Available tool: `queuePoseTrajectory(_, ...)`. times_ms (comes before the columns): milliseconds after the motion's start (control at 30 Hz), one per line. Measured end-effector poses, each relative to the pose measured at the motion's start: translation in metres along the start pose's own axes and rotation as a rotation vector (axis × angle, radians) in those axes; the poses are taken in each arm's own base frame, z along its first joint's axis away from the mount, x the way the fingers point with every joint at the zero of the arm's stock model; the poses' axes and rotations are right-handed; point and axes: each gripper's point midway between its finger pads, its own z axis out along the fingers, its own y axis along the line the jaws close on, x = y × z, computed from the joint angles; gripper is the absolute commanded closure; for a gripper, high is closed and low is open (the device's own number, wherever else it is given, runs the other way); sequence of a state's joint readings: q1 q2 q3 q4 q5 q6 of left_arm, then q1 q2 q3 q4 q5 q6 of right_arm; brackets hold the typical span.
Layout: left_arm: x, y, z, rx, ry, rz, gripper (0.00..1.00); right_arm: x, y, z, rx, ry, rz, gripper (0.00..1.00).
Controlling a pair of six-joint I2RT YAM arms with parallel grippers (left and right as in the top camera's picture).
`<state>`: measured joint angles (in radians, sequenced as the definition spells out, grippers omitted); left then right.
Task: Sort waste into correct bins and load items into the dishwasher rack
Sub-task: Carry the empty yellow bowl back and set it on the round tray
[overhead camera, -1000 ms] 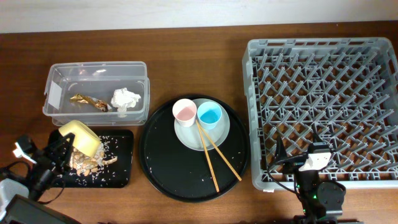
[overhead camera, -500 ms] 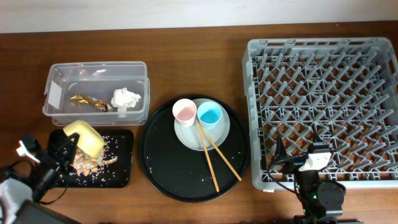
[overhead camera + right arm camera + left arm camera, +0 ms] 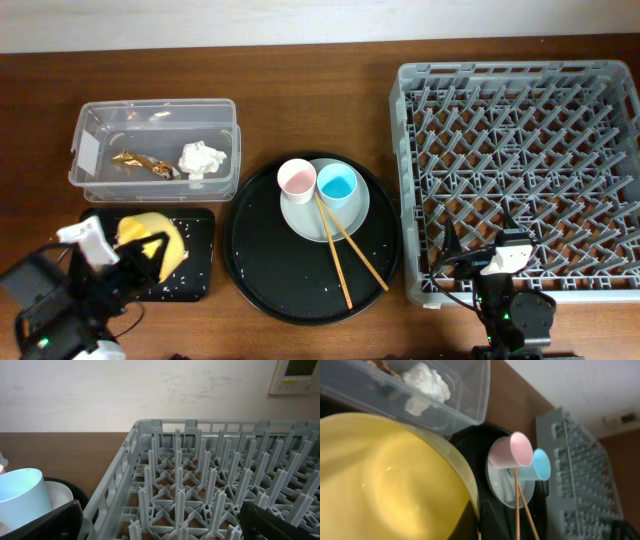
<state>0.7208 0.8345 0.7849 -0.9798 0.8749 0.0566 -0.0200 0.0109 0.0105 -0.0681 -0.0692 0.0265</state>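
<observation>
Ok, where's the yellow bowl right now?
Overhead view, lower left: the yellow bowl is in the left gripper over the flat black tray, just below the clear tub and left of the round black tray.

I note the yellow bowl point(image 3: 385, 485): smooth glossy plastic. Tub point(image 3: 155, 103): clear plastic. Foil wrapper point(image 3: 140, 162): crinkled, shiny gold. Tissue point(image 3: 203, 157): crumpled paper. Rack point(image 3: 408, 180): matt grey plastic. Chopsticks point(image 3: 516, 505): bare wood. Surface point(image 3: 300, 90): brown wood.
</observation>
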Motion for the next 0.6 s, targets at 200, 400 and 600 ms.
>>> queuePoseTrajectory(200, 0.015, -0.027, 0.032, -0.005, 0.118, 0.135, 1.00, 0.000, 0.000, 0.000, 0.000, 0.000, 0.000, 0.02)
queuePoseTrajectory(400, 0.044, -0.057, 0.070, -0.027, 0.246, 0.238, 1.00, 0.000, 0.000, 0.000, 0.000, 0.000, 0.000, 0.01)
queuePoseTrajectory(600, 0.096, -0.081, 0.108, -0.086, 0.386, 0.393, 0.99, 0.000, 0.000, 0.000, 0.000, 0.000, 0.000, 0.02)
